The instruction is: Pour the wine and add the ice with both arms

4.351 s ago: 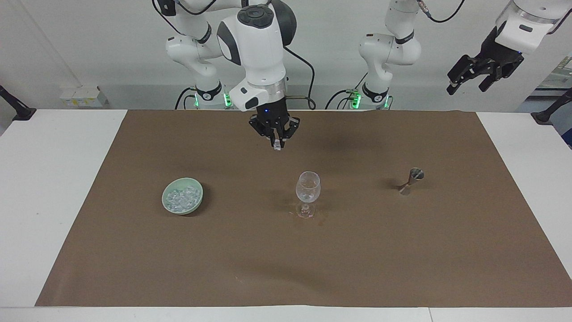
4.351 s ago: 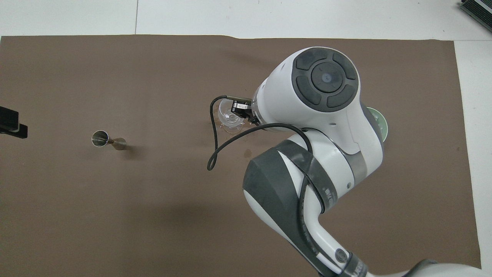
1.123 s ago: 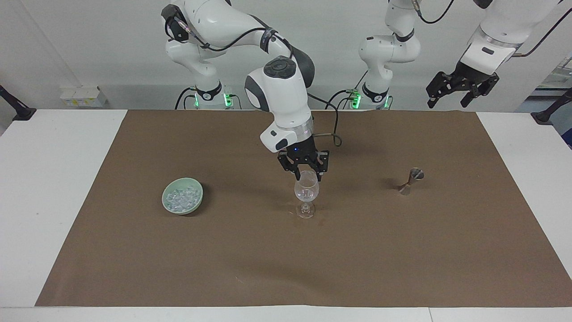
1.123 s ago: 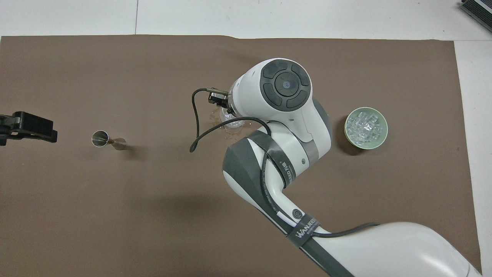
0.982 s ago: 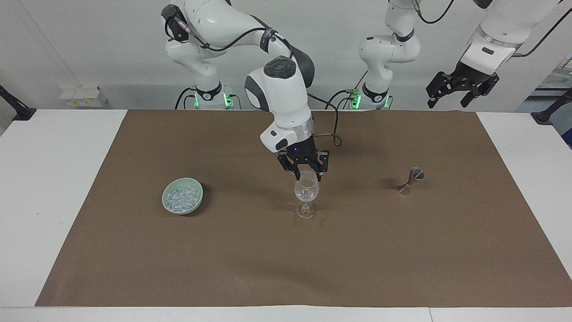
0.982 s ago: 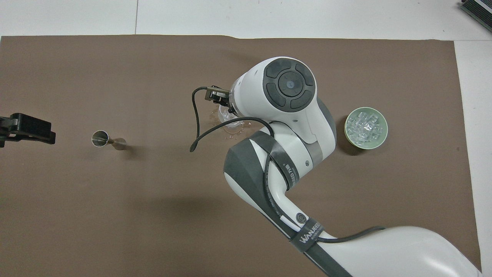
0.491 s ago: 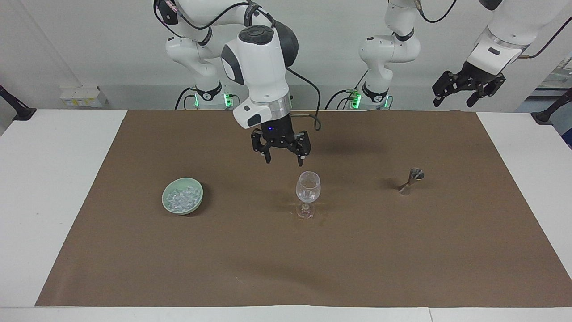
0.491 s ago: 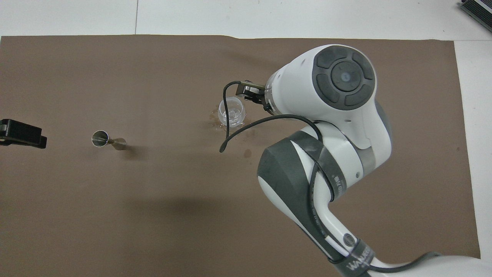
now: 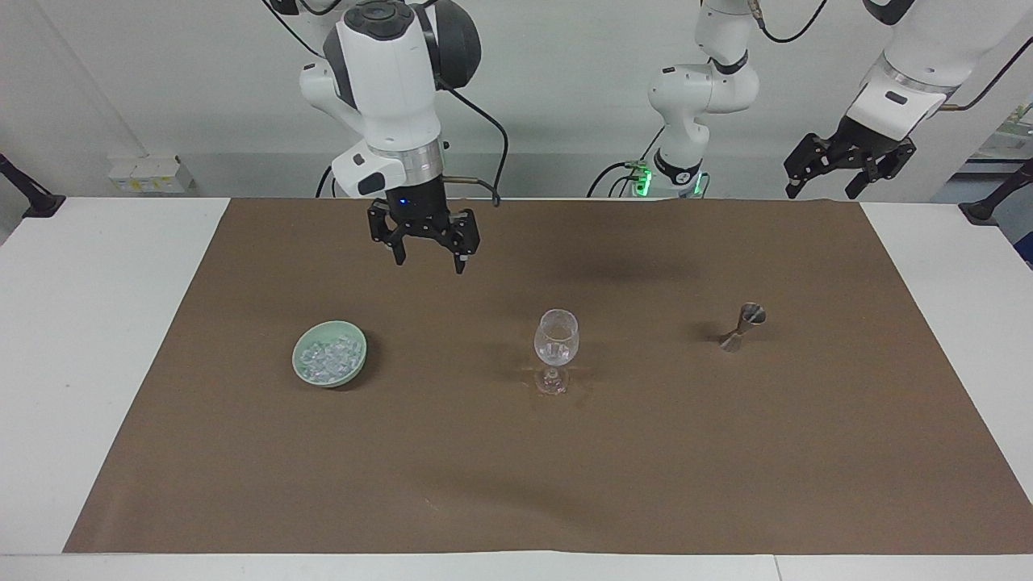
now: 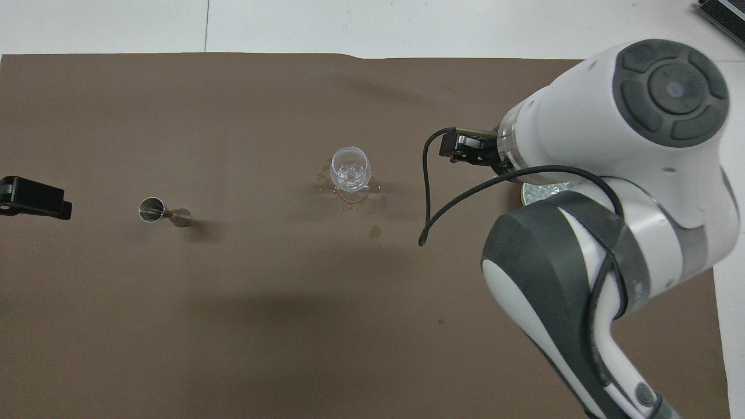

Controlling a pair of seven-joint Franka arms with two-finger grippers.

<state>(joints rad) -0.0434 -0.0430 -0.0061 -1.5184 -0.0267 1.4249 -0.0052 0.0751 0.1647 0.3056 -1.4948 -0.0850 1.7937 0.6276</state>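
Observation:
A clear stemmed glass [image 9: 556,347] stands upright at the middle of the brown mat, with a few ice chunks inside; it also shows in the overhead view [image 10: 351,171]. The pale green bowl [image 9: 355,367] holds the heap of ice [image 9: 327,357], toward the right arm's end. My right gripper [image 9: 428,265] is open and empty, raised over the mat between bowl and glass. In the overhead view the right arm covers most of the bowl [image 10: 544,189]. My left gripper [image 9: 835,190] is open and empty, and waits high over the middle of the mat's edge at the left arm's end.
A small metal jigger [image 9: 742,327] stands on the mat toward the left arm's end; it also shows in the overhead view [image 10: 163,212]. Wet spots [image 10: 375,231] mark the brown mat [image 9: 516,468] around the glass's foot. White table [image 9: 89,339] borders the mat.
My right gripper, which held an ice chunk, lowered to the glass's rim, opened, then rose and moved toward the bowl. The left gripper shifted only slightly.

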